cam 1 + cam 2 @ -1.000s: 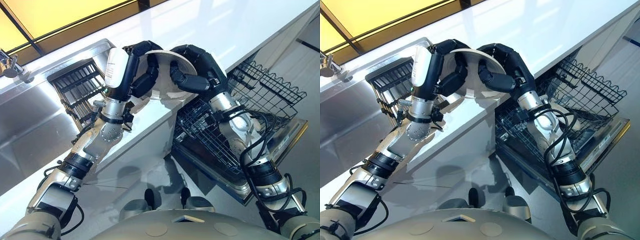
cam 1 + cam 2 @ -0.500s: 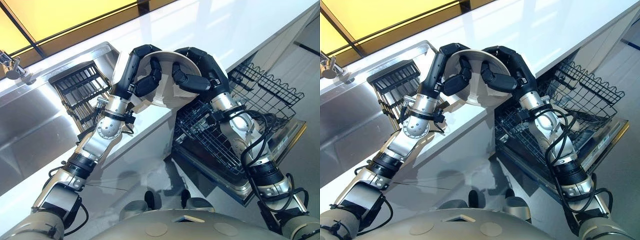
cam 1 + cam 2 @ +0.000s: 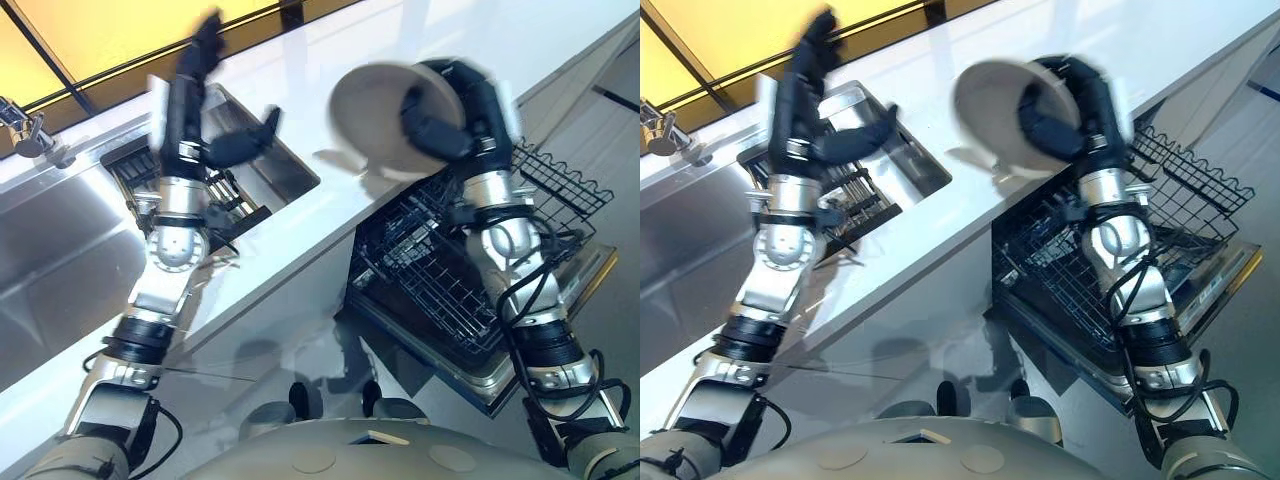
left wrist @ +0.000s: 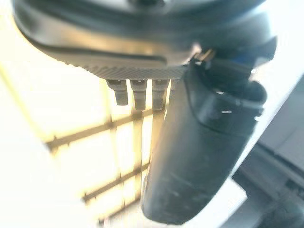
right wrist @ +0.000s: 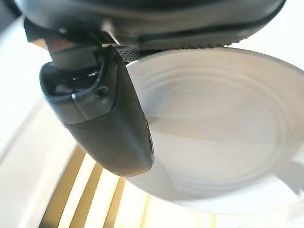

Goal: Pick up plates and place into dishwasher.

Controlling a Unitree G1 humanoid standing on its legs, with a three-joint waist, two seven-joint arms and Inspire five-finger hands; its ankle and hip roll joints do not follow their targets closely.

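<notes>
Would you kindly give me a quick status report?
Right hand grips plate above counter. Left hand open over sink. Dishwasher rack open.

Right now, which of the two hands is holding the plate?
The right hand has it: thumb and fingers pinch the white plate above the counter edge, beside the dishwasher rack. The left hand is raised over the sink, holding nothing.
</notes>
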